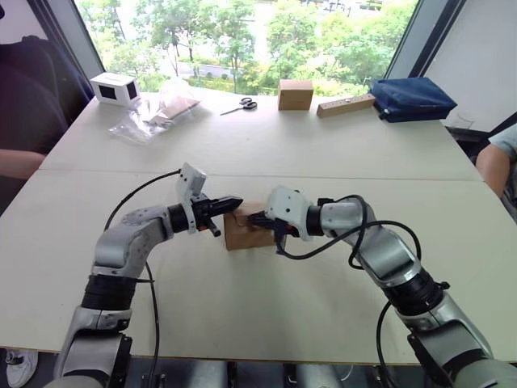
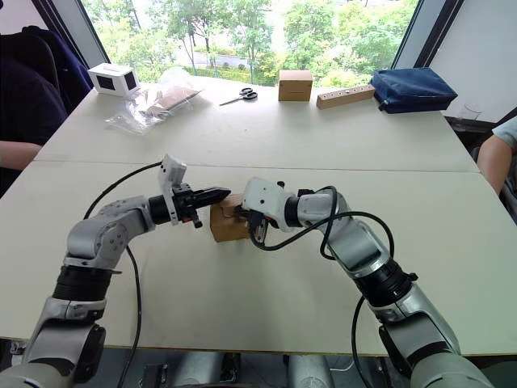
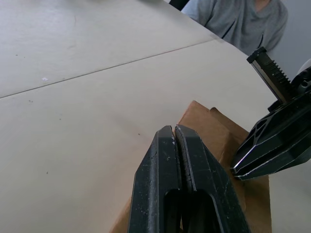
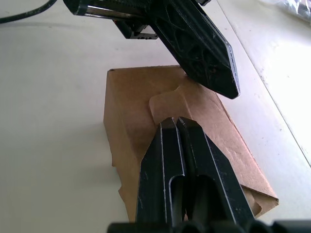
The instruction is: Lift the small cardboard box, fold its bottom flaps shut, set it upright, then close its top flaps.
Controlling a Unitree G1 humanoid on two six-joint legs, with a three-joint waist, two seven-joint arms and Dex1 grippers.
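Note:
The small cardboard box (image 1: 241,234) stands on the table's near half, between my two arms. Its brown top (image 4: 131,97) looks closed, with a rounded tab in the middle. My left gripper (image 1: 236,202) is shut and empty, its tips (image 3: 174,132) just over the box's top left edge. My right gripper (image 1: 257,218) is shut too, tips (image 4: 176,121) resting at the tab on the box top. The two grippers point at each other, their tips a short gap apart above the box. The box's underside is hidden.
Along the far edge are a white box with dark panels (image 1: 115,87), a clear plastic bag (image 1: 157,113), scissors (image 1: 241,105), a tidy brown cube (image 1: 295,94), a wooden block (image 1: 345,105) and a blue bag (image 1: 410,99). A person's arm (image 1: 20,162) and another's elbow (image 1: 497,162) flank the table.

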